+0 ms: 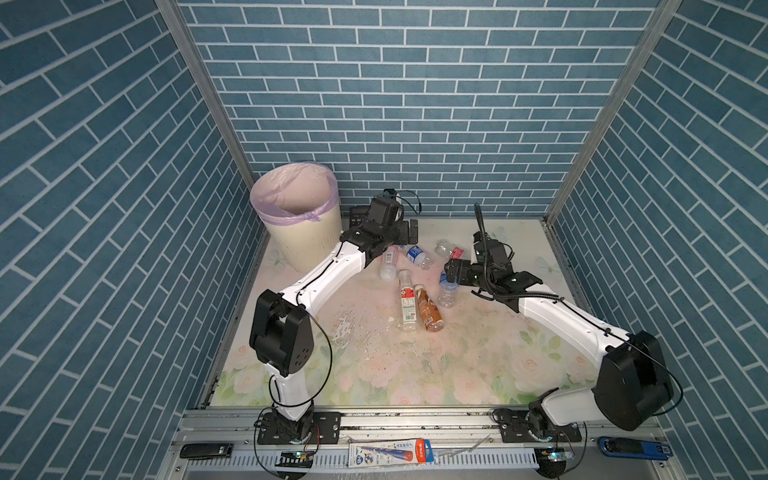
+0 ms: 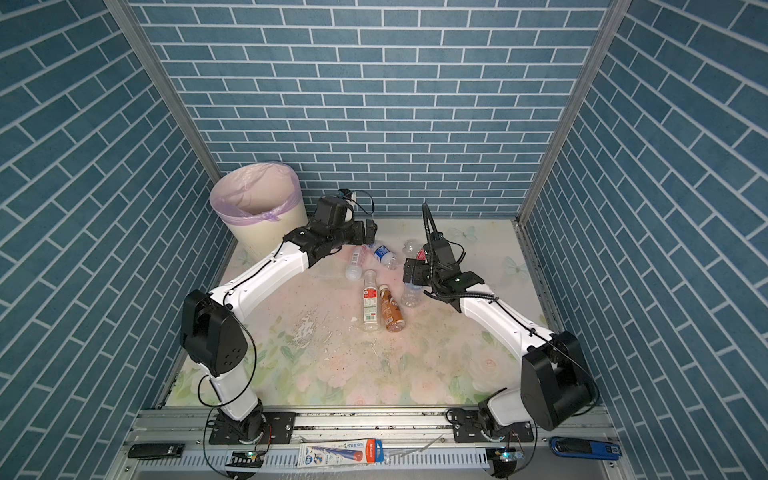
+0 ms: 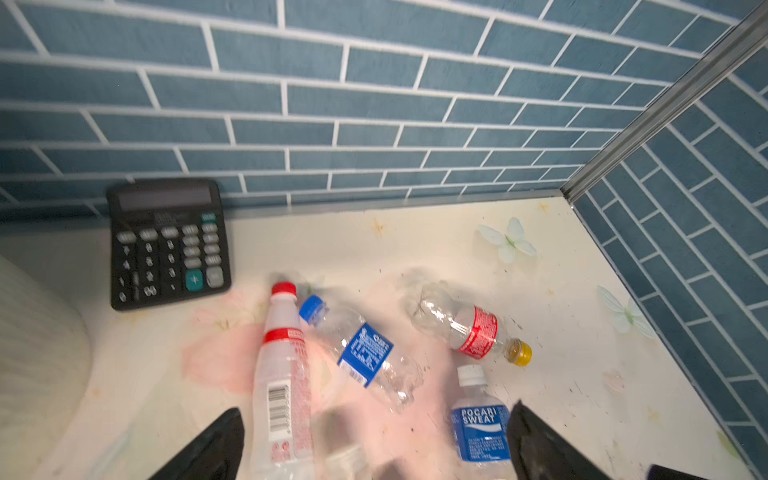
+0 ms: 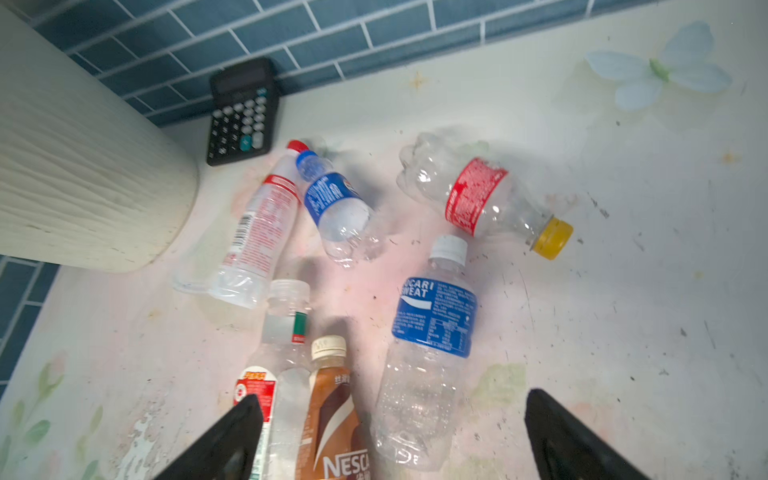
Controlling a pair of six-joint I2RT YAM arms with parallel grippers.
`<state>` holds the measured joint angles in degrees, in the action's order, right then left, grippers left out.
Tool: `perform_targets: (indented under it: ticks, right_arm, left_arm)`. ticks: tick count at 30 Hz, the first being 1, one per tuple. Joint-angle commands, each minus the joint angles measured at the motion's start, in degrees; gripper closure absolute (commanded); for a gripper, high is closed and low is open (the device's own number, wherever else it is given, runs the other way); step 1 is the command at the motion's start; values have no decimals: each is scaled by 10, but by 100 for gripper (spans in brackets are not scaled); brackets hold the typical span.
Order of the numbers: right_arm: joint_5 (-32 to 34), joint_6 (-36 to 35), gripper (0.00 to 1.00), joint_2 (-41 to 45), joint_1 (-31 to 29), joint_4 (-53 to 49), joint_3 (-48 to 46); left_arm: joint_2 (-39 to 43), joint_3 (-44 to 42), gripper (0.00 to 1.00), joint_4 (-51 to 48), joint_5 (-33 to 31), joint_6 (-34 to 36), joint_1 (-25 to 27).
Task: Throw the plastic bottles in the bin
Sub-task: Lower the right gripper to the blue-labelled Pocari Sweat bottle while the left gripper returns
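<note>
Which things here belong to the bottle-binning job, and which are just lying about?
Job:
- bin
- six bottles lying on the table: red-cap bottle, blue-cap bottle, yellow-cap bottle, Pocari Sweat bottle, clear-cap bottle, brown Nescafe bottle

Lying about:
- black calculator
- pen packet, black object and blue object on the front rail

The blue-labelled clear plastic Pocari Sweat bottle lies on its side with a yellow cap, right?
Not yellow: the blue-labelled clear plastic Pocari Sweat bottle lies on its side with a white cap, as the right wrist view shows.
</note>
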<state>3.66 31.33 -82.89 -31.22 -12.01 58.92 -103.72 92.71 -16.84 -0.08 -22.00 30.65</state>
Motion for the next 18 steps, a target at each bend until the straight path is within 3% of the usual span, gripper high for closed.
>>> perform_targets:
  ticks: [1,18]
  right_arm:
    - [10,41,5,-31,-3,5,-23]
    - [-38,68,21,-179,-10,37,-10]
  left_arm:
    - [32,-20,1,31,27,-66,0]
    - [80,-157,1,77,48,-126,0]
